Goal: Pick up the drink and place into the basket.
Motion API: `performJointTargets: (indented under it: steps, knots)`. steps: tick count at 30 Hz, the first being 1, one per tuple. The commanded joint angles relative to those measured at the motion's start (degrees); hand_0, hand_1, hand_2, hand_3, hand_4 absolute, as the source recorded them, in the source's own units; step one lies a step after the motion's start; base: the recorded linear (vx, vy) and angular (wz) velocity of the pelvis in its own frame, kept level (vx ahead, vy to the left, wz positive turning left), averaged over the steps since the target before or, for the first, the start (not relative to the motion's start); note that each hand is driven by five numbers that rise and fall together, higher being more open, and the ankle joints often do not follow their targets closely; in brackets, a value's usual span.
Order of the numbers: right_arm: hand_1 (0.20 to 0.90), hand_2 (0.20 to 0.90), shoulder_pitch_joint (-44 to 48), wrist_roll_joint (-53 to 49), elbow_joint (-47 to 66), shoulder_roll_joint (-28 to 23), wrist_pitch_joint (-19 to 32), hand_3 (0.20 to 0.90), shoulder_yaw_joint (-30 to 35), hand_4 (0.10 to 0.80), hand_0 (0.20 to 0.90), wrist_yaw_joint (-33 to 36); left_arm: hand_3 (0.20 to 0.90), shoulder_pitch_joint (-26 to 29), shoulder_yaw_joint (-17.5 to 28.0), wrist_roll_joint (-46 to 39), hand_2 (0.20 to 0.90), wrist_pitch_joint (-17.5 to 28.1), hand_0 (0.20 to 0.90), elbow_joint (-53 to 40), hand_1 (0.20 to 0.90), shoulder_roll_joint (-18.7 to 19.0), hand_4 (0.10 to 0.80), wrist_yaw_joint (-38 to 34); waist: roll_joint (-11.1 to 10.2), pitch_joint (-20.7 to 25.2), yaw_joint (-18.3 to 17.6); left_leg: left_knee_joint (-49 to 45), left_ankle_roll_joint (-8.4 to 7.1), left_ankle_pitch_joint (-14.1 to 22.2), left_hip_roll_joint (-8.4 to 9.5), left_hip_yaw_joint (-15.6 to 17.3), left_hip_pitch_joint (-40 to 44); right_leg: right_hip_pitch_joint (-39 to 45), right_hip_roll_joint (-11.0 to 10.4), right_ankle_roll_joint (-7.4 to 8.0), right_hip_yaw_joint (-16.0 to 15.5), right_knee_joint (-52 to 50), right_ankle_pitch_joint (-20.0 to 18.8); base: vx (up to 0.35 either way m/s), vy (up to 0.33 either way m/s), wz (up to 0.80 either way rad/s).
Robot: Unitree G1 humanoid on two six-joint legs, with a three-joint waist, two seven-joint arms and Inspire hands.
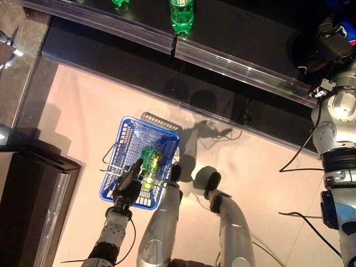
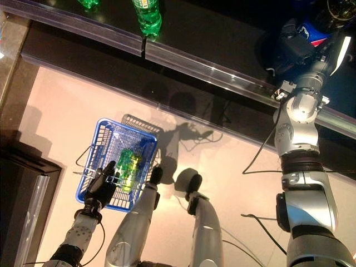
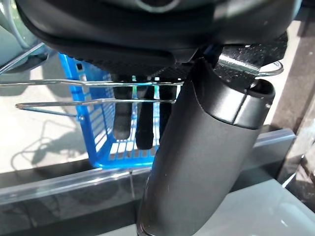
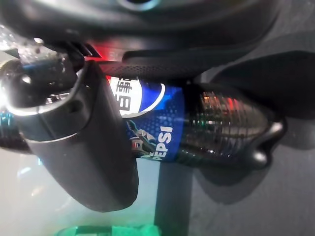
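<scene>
My right hand (image 2: 295, 47) is up on the dark shelf at the far right. Its thumb (image 4: 83, 142) and fingers are curled round a dark cola bottle (image 4: 216, 123) with a blue label (image 2: 312, 34). The bottle lies against the palm, over the shelf surface. My left hand (image 1: 128, 186) is shut on the thin wire handles (image 3: 74, 93) of the blue basket (image 1: 129, 133), which hangs low at the left above the pale floor. Green bottles (image 1: 149, 164) lie inside the basket.
Green bottles (image 1: 181, 16) stand on the dark shelf at the top, behind a clear rail (image 1: 233, 64) along its front edge. A dark cabinet (image 1: 28, 189) stands at the lower left beside the basket.
</scene>
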State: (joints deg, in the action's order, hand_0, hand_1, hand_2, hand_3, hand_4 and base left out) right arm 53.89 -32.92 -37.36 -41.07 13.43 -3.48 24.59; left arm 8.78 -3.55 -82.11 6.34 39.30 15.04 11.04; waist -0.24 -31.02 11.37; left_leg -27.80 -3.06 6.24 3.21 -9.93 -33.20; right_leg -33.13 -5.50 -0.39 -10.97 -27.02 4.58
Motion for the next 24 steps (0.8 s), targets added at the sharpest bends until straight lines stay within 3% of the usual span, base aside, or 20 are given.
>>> performJointTargets:
  steps: [1, 6, 14, 19, 24]
  knots:
    - [0.3, 0.3, 5.61, 9.38, 4.27, -9.41, 3.33, 0.2, -1.56, 0.1, 0.3, 6.95, 0.2, -1.11, 4.52, -0.87, 0.3, 5.51, 0.3, -11.83, 0.3, 8.72, 0.1, 9.32, 0.33, 1.23, 0.99, 8.05, 7.11, -4.15, 4.23, 1.81, 3.26, 5.33, 2.92, 0.97, -0.58, -0.32, 1.8, 0.0, 0.0, 0.0]
    - [0.3, 0.3, 2.16, 12.27, 10.95, -10.1, 5.57, 0.2, 0.42, 0.1, 0.3, 8.28, 0.2, -1.71, 4.42, -1.22, 0.3, 6.36, 0.3, -12.41, 0.3, 8.7, 0.1, 9.67, 0.54, 1.23, -0.15, 8.76, 7.3, -4.43, 4.03, 2.66, 3.43, 5.23, 3.01, 1.35, -0.13, 0.09, 1.46, -0.007, 0.012, 0.0]
    - [0.3, 0.3, -13.63, 23.17, 34.53, -6.68, 8.18, 0.2, 9.69, 0.1, 0.3, 7.2, 0.2, -2.75, 7.77, -0.84, 0.3, 8.87, 0.3, -14.05, 0.3, 8.68, 0.1, 9.0, -0.61, 1.23, -4.27, 11.01, 7.97, -4.21, 3.02, 5.86, 5.95, 6.52, 3.79, 2.55, 2.78, 2.86, -0.09, -0.022, 0.038, -0.07]
    - [0.3, 0.3, -20.55, 16.72, 41.93, -4.04, 9.18, 0.2, 12.17, 0.1, 0.3, -2.89, 0.2, -3.04, 9.69, -0.14, 0.3, 8.86, 0.3, -14.43, 0.3, 8.82, 0.1, 8.51, -1.1, 1.23, -6.29, 11.92, 7.77, -4.38, 2.34, 7.43, 7.57, 7.96, 4.14, 3.0, 4.19, 5.01, -1.4, -0.029, 0.031, -0.17]
    - [0.3, 0.3, -29.55, 10.39, 46.48, 2.14, 8.68, 0.2, 12.04, 0.1, 0.3, -15.29, 0.2, -3.56, 11.18, 0.29, 0.3, 9.03, 0.3, -14.75, 0.3, 7.95, 0.1, 9.57, -1.94, 1.24, -7.93, 14.17, 7.72, -4.41, 1.97, 8.68, 11.28, 11.46, 4.48, 3.22, 5.6, 8.49, -2.41, -0.026, 0.012, -0.2]
